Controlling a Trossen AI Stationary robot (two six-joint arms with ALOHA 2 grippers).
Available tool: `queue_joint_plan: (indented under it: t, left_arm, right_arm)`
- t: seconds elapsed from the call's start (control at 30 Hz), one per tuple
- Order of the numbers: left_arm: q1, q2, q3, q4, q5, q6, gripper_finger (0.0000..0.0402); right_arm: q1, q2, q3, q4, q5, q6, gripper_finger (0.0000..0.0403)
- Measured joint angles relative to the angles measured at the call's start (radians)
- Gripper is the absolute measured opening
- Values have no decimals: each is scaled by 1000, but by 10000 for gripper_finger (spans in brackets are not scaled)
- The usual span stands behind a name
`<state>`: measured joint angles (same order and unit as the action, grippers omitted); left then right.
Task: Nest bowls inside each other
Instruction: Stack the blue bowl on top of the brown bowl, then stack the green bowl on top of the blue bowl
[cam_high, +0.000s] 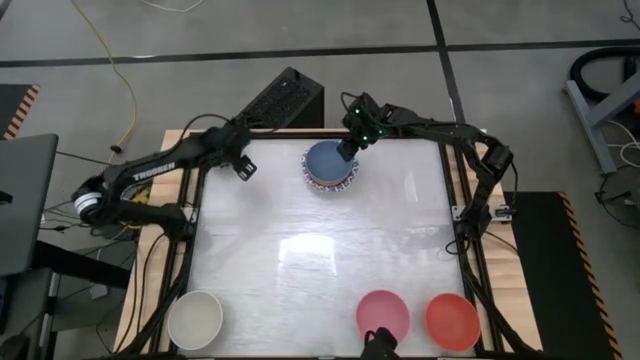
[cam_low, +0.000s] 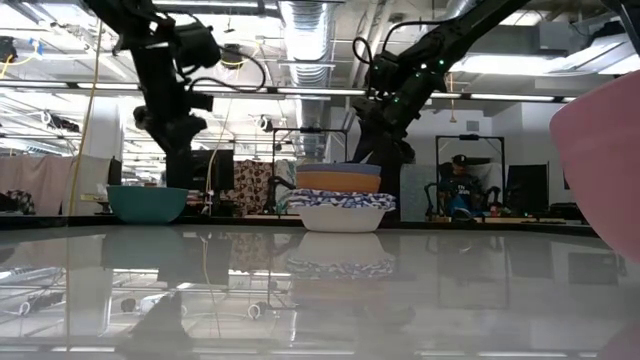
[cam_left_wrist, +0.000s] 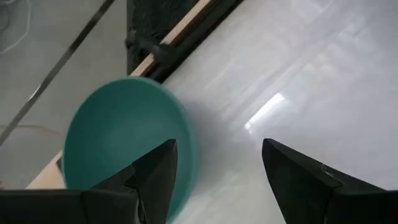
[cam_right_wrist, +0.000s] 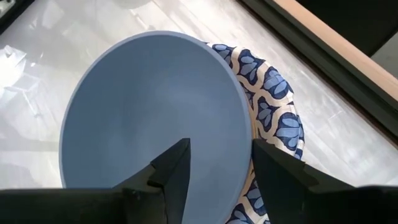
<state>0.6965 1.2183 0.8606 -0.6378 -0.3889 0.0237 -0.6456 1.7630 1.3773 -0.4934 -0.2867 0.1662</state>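
Note:
A stack of bowls stands at the table's far middle. A white bowl with a blue patterned rim is at the bottom, an orange bowl sits in it, and a blue bowl is on top. My right gripper is open at the blue bowl's far rim, one finger inside the bowl and one outside. I see no touch. A teal bowl rests on its base near the far left corner. My left gripper hovers open beside it, above the table.
A cream bowl, a pink bowl and a red bowl stand along the near edge. A black box lies beyond the far edge. The white tabletop between the stack and the near bowls is bare.

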Motion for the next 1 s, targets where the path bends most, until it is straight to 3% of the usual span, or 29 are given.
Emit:
queue_joint_plan:
  t: [0.33, 0.73, 0.87, 1.0]
  left_arm:
    - [106, 86, 0, -12, 15, 39, 226]
    - [147, 256, 0, 23, 42, 50, 222]
    - [150, 310, 0, 25, 40, 38, 185]
    - [144, 332, -1, 25, 36, 46, 109]
  right_arm:
    - [-3, 0, 0, -4, -1, -26, 190]
    - [-3, 0, 0, -4, -1, -44, 189]
    - [-3, 0, 0, -11, -1, -44, 189]
    - [-3, 0, 0, -32, -1, -44, 189]
